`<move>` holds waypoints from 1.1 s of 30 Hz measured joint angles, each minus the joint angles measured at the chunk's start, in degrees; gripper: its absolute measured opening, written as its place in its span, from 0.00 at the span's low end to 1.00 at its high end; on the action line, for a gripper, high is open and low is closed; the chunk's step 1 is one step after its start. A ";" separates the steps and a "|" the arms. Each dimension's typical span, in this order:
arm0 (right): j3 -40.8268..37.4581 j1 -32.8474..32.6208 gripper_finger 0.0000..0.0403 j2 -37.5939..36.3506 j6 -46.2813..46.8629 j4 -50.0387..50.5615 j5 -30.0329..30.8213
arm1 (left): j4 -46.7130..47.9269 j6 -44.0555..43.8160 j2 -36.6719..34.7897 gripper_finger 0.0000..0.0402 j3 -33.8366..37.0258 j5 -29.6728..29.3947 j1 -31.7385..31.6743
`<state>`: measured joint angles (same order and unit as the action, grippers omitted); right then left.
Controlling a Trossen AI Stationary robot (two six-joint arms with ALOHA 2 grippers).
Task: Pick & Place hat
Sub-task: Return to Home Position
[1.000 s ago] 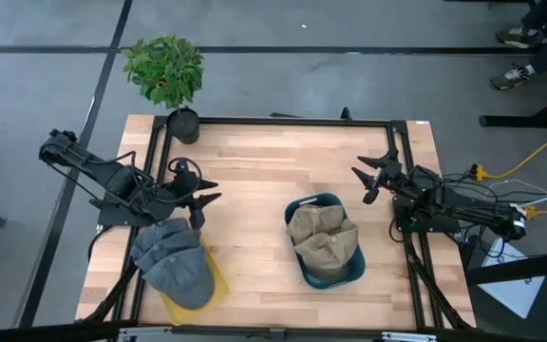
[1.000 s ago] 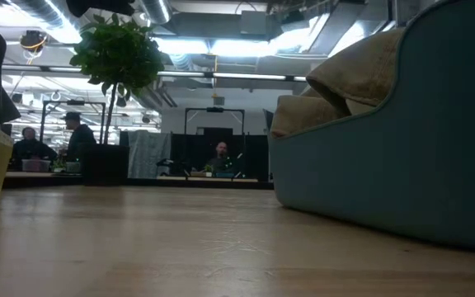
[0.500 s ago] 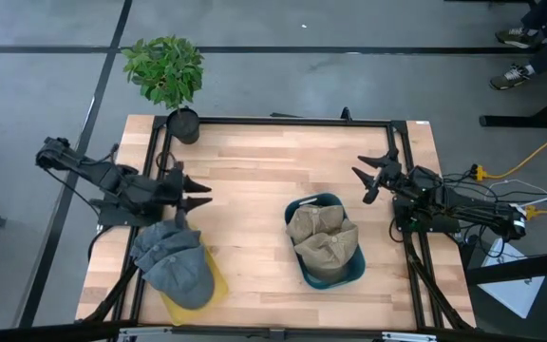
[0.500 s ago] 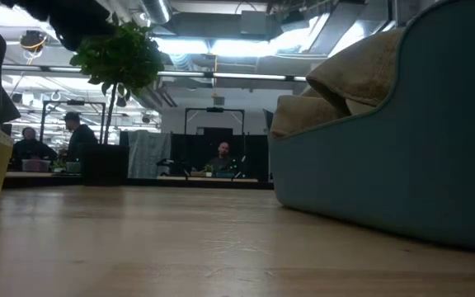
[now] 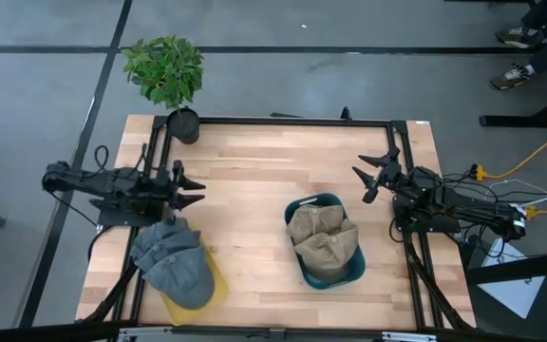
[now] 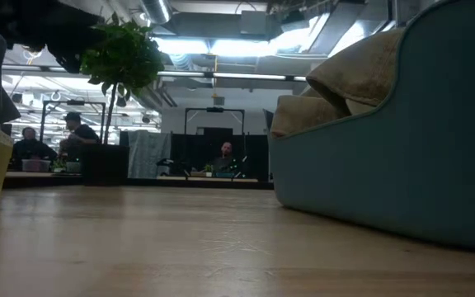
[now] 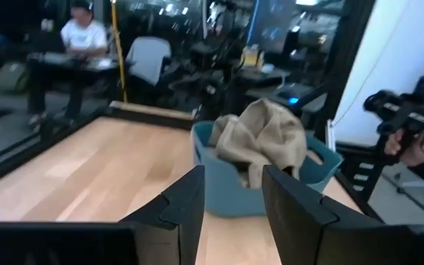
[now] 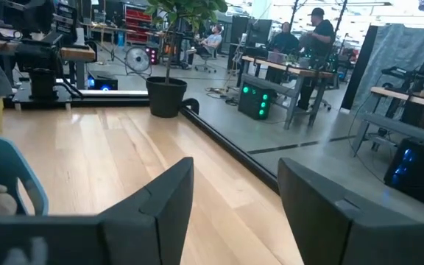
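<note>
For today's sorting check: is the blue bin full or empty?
Full: brown caps heap above the rim of the blue bin. The left gripper and right gripper, both open, are clear of it.

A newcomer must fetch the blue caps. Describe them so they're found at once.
On the wooden table, go to the left arm's side, the corner away from the potted plant. Beside the left end effector, the blue caps lie heaped on a yellow bin; the other bin is teal and holds tan caps.
</note>
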<state>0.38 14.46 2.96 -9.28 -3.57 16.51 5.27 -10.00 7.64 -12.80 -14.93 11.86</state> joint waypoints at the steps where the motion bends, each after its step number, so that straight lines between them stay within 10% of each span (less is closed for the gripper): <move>1: 0.00 0.00 0.49 0.00 0.04 0.00 0.00 | -1.59 0.72 -0.76 0.33 1.09 1.26 -0.87; 15: 0.00 0.00 0.49 0.00 0.21 -0.02 -0.02 | -17.38 4.83 -2.45 0.33 10.59 5.89 -13.78; 33: 0.02 0.00 0.49 0.00 0.01 -0.03 -0.04 | -11.60 6.76 -2.43 0.33 12.30 10.06 -24.07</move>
<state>0.40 14.46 2.96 -9.27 -3.61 16.47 -6.33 -3.24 5.21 -0.49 -4.87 -12.21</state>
